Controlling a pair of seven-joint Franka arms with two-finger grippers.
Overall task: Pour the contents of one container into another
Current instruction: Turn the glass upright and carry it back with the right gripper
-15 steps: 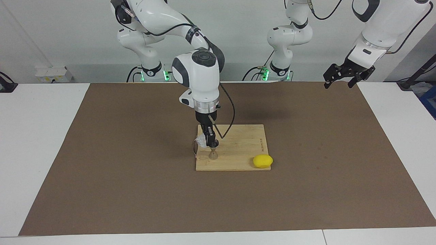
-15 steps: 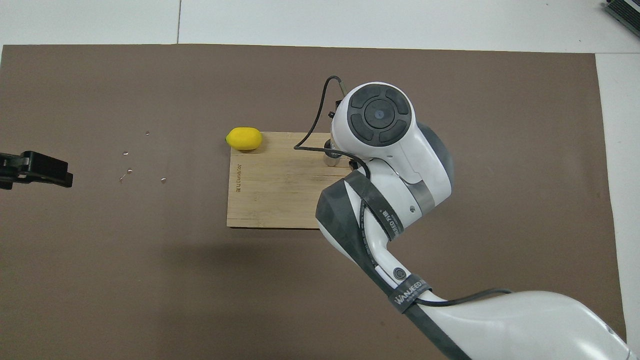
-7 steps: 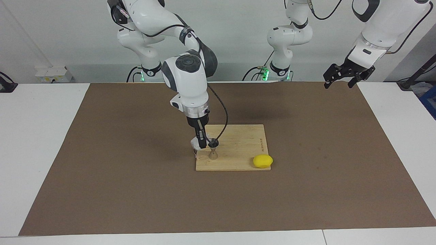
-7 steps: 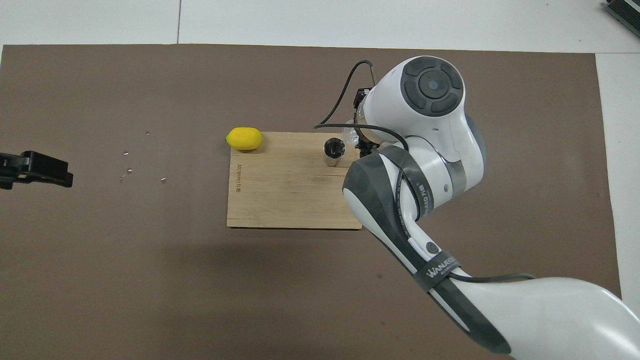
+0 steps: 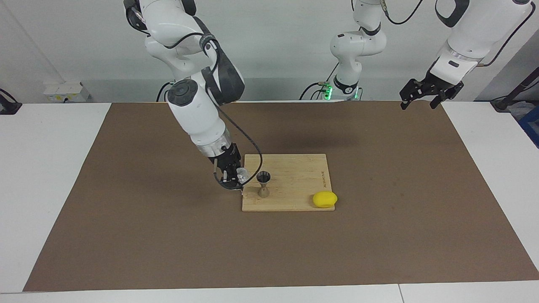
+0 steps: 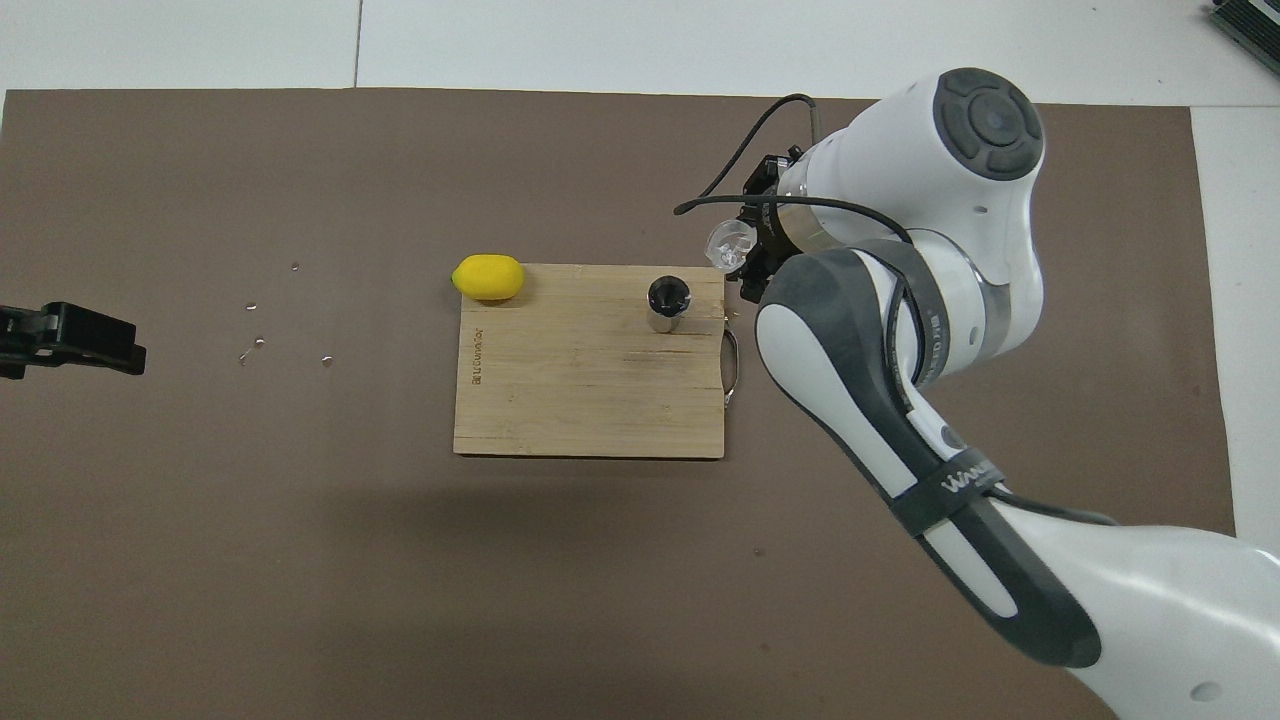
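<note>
Brown mat point(image 5: 126, 235) carries a bamboo cutting board point(image 5: 294, 185). Right gripper point(image 5: 233, 176) grasps the glass cup point(image 5: 241, 172) beside the board's edge; jigger point(image 5: 263, 184) upright nearby, lemon point(image 5: 324, 199) at a corner. Left gripper point(image 5: 425, 95) waits, fingers spread.

We note: left gripper point(image 6: 70, 338) cut by the overhead frame edge; glass cup point(image 5: 241, 173) contents unreadable; right gripper point(image 5: 230, 174) fingertips partly masked by its arm.
</note>
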